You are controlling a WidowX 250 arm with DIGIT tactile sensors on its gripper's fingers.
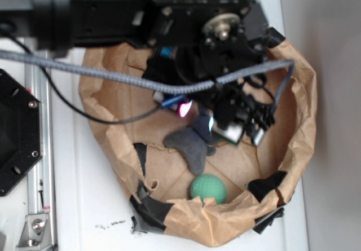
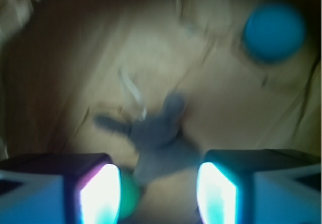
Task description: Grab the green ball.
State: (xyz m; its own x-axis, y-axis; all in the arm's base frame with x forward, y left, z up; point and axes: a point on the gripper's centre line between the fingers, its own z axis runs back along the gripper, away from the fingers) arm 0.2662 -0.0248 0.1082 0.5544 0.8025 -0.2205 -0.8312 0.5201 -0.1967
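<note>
The green ball is small, round and dimpled. It lies on the floor of the brown paper bag, near the front rim. In the wrist view only a sliver of the green ball shows beside the left finger. My gripper is open and empty, hovering above the grey plush toy, behind the ball. In the wrist view the gripper has its glowing pads wide apart, with the plush toy between and beyond them.
A teal-blue ball lies further in the bag, at the upper right of the wrist view. The bag's crumpled walls rise all around, patched with black tape. A black mount and rail stand at the left.
</note>
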